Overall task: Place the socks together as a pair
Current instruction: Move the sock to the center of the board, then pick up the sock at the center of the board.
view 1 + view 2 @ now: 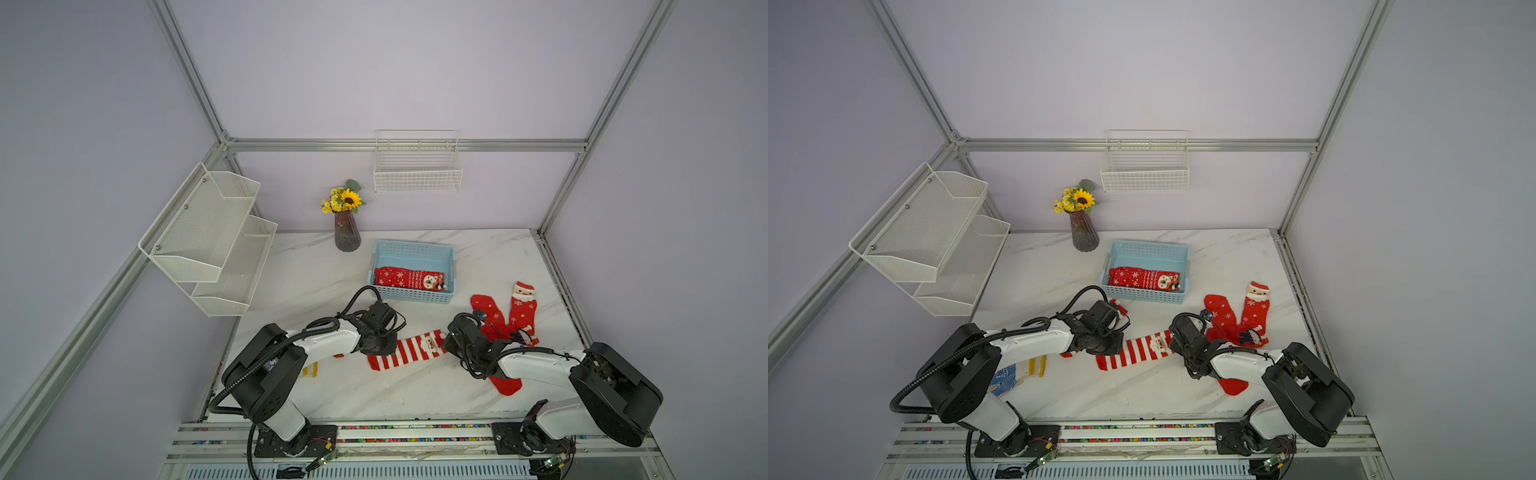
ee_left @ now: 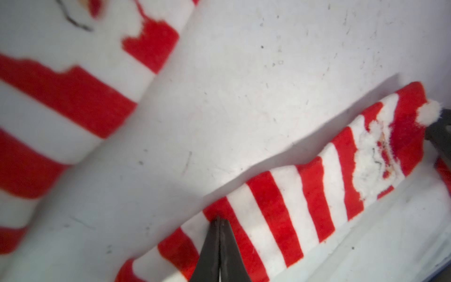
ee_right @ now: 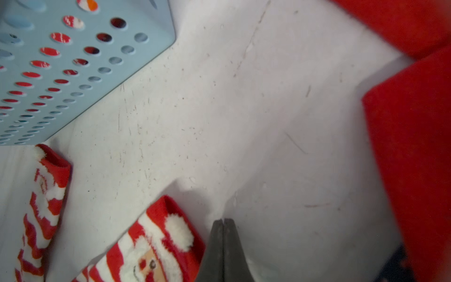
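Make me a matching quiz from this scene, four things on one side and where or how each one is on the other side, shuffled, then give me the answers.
Column one
1. blue basket
2. wire basket
3. striped sock
4. vase

Column two
A. hung on the back wall
B. holds yellow flowers
C. red and white bands, on the tabletop
D. holds red snowflake socks

Pairs: 1-D, 2-A, 3-C, 4-B
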### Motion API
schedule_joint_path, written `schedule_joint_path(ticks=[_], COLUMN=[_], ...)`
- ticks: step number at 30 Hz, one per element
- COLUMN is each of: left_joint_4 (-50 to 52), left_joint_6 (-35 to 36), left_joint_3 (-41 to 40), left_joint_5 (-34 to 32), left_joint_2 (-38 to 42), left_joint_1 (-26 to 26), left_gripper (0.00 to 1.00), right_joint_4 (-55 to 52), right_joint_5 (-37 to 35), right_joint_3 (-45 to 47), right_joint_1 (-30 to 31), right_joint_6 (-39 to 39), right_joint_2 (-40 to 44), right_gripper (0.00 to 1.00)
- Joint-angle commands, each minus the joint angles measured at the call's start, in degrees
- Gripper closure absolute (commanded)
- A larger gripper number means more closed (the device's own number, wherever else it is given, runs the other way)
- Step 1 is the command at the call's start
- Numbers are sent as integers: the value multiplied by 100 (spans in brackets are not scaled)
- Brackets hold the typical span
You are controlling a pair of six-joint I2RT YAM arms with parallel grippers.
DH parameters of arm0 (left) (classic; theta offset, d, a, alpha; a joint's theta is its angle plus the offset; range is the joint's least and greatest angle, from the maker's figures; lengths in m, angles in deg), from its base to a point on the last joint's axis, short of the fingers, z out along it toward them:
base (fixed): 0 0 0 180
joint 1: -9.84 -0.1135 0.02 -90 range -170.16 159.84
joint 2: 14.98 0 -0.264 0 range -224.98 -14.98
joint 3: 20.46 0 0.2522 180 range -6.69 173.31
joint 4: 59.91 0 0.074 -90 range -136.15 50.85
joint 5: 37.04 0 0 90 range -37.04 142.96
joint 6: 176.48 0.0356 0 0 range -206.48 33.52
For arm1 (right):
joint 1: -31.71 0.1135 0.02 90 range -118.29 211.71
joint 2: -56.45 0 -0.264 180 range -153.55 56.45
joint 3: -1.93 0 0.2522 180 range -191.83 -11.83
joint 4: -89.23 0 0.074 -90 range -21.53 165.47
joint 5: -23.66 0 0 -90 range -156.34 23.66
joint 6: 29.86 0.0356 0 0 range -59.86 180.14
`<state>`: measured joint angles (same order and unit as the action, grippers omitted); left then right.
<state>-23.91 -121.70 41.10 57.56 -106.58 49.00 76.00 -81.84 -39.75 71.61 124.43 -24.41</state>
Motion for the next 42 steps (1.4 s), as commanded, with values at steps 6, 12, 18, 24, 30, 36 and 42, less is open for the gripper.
schedule_joint_path(ticks=[6,12,18,24,30,36,42], left_joint_4=[334,719,1403,1488,1352,1124,848], left_joint_6=[270,-371,-1067,-1479,-2024,-2551,-2560], left_joint_3=[132,-188,-433,-597,-1016,-1622,-1748], left_joint_5=[-144,-556,-1482,-1445,-1631,-1609,-1313], left_joint_2=[1016,2222,2302,1966,2261,2775,2598], left_joint_1=[-285,-597,-1053,-1468,-1551,-1665,-1674], left_gripper=[71,35,35,40,43,43,49], right_joint_4=[746,621,981,1090,1263,1331,1409], right_joint_5=[313,341,487,619,794,981,1050], right_joint_3=[105,-93,-37,-51,32,-20,-44], right_joint_1=[4,7,5,9,5,7,9], right_joint_6=[-80,-757,-1105,-1173,-1241,-1389,-1455], right_joint_2=[498,858,1140,1003,996,926,893], right_gripper=[100,100,100,100,100,100,100])
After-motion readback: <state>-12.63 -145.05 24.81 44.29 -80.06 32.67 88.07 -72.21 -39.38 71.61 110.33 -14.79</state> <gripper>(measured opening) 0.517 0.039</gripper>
